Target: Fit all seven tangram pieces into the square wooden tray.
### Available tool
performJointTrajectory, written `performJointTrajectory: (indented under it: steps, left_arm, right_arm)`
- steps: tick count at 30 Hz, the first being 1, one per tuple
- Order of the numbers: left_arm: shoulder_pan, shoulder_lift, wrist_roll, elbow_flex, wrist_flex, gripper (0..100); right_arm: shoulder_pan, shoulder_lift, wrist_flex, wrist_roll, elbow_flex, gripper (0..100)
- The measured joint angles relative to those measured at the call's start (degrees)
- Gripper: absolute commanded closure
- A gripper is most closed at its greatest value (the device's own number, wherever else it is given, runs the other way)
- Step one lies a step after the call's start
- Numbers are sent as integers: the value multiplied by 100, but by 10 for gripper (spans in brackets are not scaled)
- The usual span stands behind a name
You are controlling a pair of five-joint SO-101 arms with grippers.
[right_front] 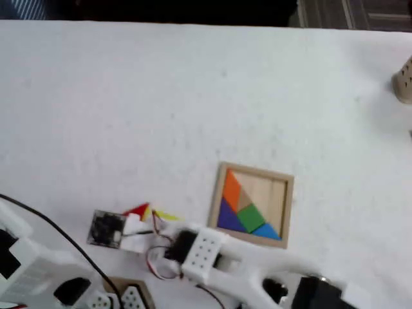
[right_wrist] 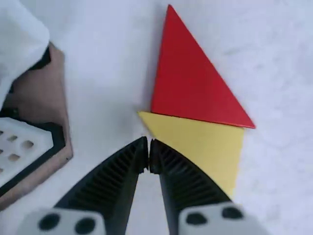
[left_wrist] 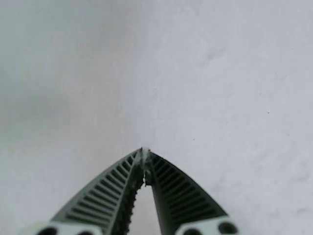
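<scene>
The square wooden tray (right_front: 286, 193) lies near the table's front, right of centre, holding several pieces: orange (right_front: 231, 188), blue (right_front: 227, 215), green (right_front: 251, 217) and others. Left of the tray, a red triangle (right_front: 136, 210) and a yellow triangle (right_front: 166, 215) lie edge to edge on the white table. In the right wrist view the red triangle (right_wrist: 190, 83) sits beyond the yellow one (right_wrist: 205, 142). My right gripper (right_wrist: 148, 149) is shut and holds nothing, its tips right at the yellow triangle's corner. My left gripper (left_wrist: 144, 155) is shut over bare table.
The right arm (right_front: 203, 251) stretches leftward along the front edge, just below the tray. The left arm (right_front: 26, 264) sits at the front left corner. A brown-edged block (right_wrist: 44, 107) is close beside the right gripper. A perforated beige object (right_front: 404, 78) stands at the far right.
</scene>
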Motion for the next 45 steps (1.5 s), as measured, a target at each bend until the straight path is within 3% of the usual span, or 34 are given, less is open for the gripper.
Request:
performJointTrajectory:
  steps: [7, 17, 20, 24, 27, 33, 39, 45]
  left_arm:
    - [0, 0, 0, 0, 0, 976]
    - [0, 0, 0, 0, 0, 976]
    - [0, 0, 0, 0, 0, 976]
    - [0, 0, -62, 0, 0, 976]
    - [0, 0, -237, 0, 0, 976]
    - [0, 0, -273, -18, 0, 976]
    - [0, 0, -273, -26, 0, 976]
    - [0, 0, -273, -53, 0, 976]
  right_arm:
    - [273, 1345, 651, -149, -1169, 981]
    - [1688, 1996, -149, -62, -1908, 981]
    - [1776, 2207, 0, -62, -2215, 981]
    - [1697, 2207, 598, -62, -2409, 981]
    - [1196, 1785, 835, -457, -2312, 981]
    - [-70, 1037, 114, -888, -1697, 978]
    - [-141, 1793, -1213, -985, -1495, 980]
    - [-35, 2760, -782, -1213, -2374, 980]
